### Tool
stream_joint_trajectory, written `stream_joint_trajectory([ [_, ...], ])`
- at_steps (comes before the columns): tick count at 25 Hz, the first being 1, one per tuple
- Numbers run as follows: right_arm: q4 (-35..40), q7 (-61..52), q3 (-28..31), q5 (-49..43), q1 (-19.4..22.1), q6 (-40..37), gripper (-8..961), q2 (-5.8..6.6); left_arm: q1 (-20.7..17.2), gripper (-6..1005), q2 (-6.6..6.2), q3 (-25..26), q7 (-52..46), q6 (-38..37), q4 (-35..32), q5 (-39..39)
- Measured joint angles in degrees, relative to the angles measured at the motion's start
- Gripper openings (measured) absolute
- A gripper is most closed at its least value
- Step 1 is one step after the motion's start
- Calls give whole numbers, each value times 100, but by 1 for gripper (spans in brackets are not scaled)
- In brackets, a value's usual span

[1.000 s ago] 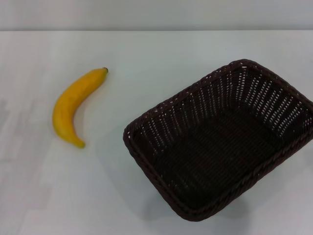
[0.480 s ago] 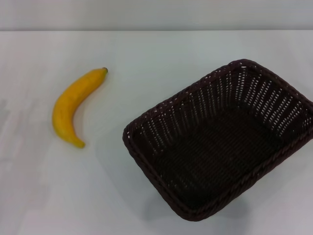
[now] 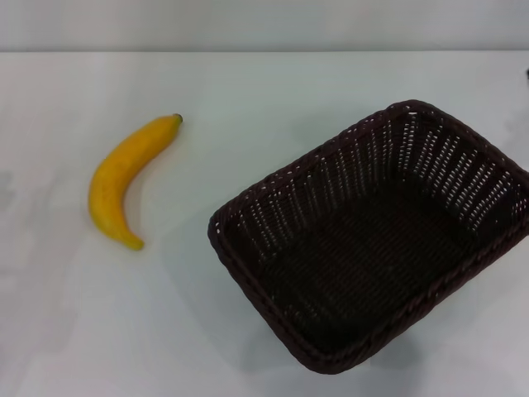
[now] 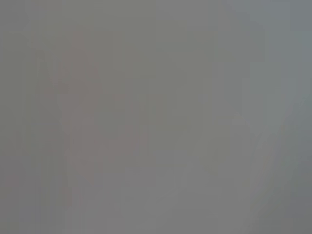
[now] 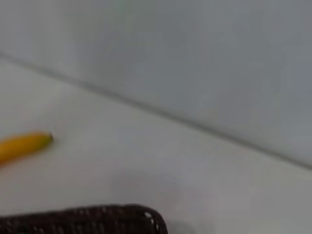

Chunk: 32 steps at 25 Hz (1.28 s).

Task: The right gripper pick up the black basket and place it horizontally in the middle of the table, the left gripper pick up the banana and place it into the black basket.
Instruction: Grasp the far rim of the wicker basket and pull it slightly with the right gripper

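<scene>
The black basket [image 3: 372,240] stands empty on the white table [image 3: 248,91], right of the middle, turned at a slant. Its right corner reaches the edge of the head view. The banana [image 3: 124,178] lies on the table to the left, apart from the basket, with its stem end pointing away from me. In the right wrist view, part of the basket's rim [image 5: 97,219] and one end of the banana [image 5: 24,145] show. Neither gripper can be made out. A small dark sliver [image 3: 527,74] sits at the right edge of the head view; I cannot tell what it is.
The table's far edge [image 3: 264,51] meets a plain grey wall. The left wrist view shows only a flat grey blur.
The dark sliver has appeared at the right edge of the head view. The basket and banana have not moved.
</scene>
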State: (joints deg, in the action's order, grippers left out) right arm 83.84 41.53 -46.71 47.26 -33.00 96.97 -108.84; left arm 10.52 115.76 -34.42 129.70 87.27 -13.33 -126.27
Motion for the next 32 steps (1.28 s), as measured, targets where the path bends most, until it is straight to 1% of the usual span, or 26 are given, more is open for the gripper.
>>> stream_joint_trajectory([
  [1,-7,-179,-82,-302,-199,99,831,-7,-12,861,5,0,-15,4,-59,63],
  [3,-191,-386,-138,-850,-666,317,824,-84,-78,861,6,20,-68,10,-140,126],
  [4,-365,-473,-144,-1102,-906,420,824,-137,-109,861,-2,21,-93,10,-158,136],
  [6,-773,-634,-177,-1502,-1330,524,825,-195,-169,861,-29,18,-156,7,-195,181],
  [11,-1574,-822,-382,-2152,-1964,551,824,-253,-221,861,-57,23,-159,-22,-268,341],
  [16,-2110,-910,-477,-2757,-2354,521,823,-317,-286,861,-61,29,-163,-52,-336,380],
  [24,-2869,-962,-640,-3520,-2639,127,820,-430,-296,861,-73,6,-165,-79,-345,385],
  [27,-3346,-927,-719,-3551,-2776,-10,819,-428,-277,862,-45,2,-151,-91,-346,402],
  [29,-3682,-919,-828,-3557,-2873,-131,819,-401,-263,862,-30,6,-143,-99,-346,431],
  [32,-3897,-922,-962,-3563,-2975,-194,818,-398,-240,862,-16,5,-134,-133,-345,463],
])
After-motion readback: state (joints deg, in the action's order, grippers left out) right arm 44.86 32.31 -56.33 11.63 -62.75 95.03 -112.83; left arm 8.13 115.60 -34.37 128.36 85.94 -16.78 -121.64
